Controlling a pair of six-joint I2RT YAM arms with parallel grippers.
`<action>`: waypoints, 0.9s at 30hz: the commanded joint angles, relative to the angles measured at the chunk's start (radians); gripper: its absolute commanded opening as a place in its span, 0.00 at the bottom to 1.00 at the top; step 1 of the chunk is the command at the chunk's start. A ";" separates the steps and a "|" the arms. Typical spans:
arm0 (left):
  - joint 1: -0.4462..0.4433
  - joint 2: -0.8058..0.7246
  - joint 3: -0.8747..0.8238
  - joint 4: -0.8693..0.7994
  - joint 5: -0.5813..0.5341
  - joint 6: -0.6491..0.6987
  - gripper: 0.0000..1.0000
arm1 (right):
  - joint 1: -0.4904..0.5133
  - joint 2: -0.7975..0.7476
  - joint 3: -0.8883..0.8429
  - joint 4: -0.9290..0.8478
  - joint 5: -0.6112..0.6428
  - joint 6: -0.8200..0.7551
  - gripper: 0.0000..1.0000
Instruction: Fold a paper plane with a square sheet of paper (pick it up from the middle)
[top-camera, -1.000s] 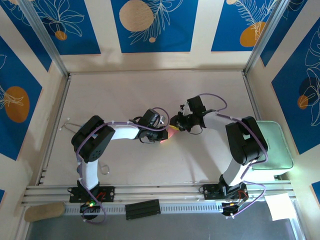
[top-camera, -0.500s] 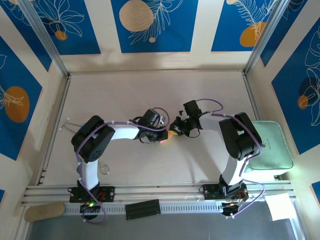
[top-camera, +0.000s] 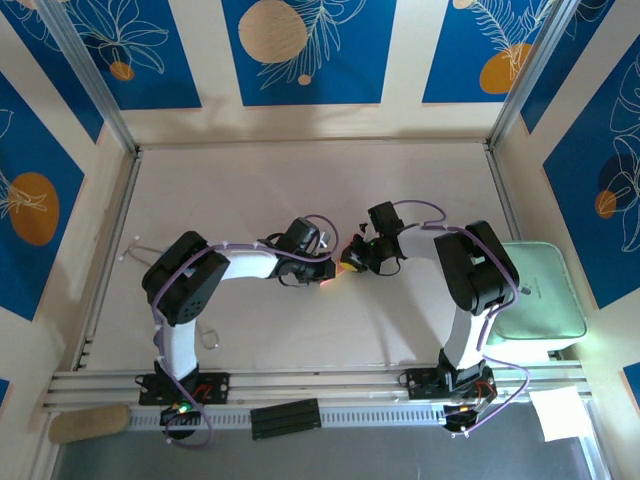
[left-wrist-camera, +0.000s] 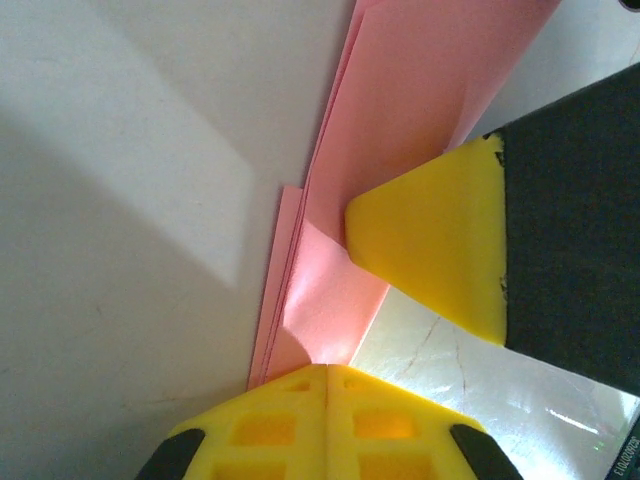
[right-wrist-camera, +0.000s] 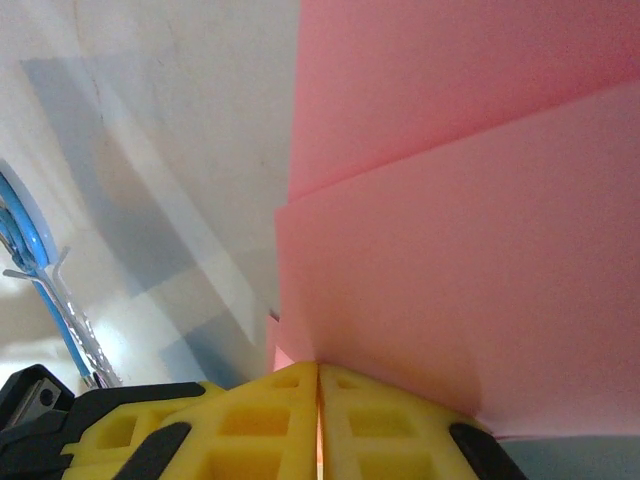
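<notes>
left gripper (left-wrist-camera: 327, 372) and right gripper (right-wrist-camera: 318, 368) each clamp tight on thin, creased pink paper (right-wrist-camera: 450, 250).

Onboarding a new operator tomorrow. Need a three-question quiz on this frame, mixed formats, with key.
1. True or false: the left gripper is shut on the pink paper.
2. What lies just to the right of the right arm? A) a pale green pad B) a white mug C) a red box
3. Fill in: in the right wrist view, the right gripper pinches the paper with its jaws ___.
Key: 1 true; 2 A; 3 shut.
</notes>
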 joint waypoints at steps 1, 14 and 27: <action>-0.003 -0.032 -0.020 -0.093 -0.003 0.021 0.07 | -0.003 0.046 -0.021 -0.032 0.053 -0.018 0.11; -0.008 -0.075 0.002 -0.124 0.050 0.042 0.14 | 0.004 0.058 -0.009 -0.051 0.052 -0.022 0.11; -0.022 -0.044 0.040 -0.158 0.033 0.061 0.15 | 0.004 0.076 0.016 -0.109 0.077 -0.022 0.10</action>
